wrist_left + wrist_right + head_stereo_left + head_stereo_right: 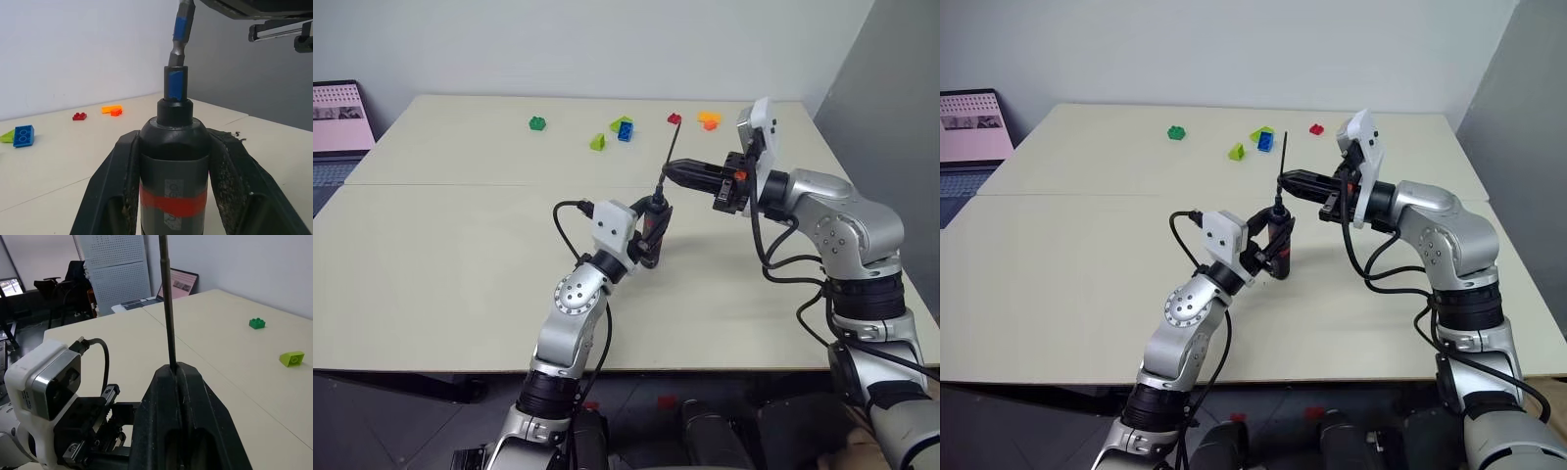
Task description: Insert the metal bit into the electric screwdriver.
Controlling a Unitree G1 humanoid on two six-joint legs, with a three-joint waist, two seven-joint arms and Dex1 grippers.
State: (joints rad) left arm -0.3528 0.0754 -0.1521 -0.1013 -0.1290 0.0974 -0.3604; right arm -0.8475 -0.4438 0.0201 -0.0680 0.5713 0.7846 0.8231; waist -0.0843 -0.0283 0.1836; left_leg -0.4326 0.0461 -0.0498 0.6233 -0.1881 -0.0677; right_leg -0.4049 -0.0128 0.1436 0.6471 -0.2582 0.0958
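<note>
Above the table [460,294], the right gripper [668,173] pinched the metal bit [668,157], whose lower end sat in the electric screwdriver's [652,233] tip. The left gripper [652,240] clamped that screwdriver upright. Toy bricks [623,128] lay well beyond.

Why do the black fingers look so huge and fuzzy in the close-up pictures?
Left wrist view: the fingers beside the electric screwdriver sit nearest the lens, so they loom. Right wrist view: the right gripper pinching the metal bit is blurred; the table behind looks sharper.
</note>
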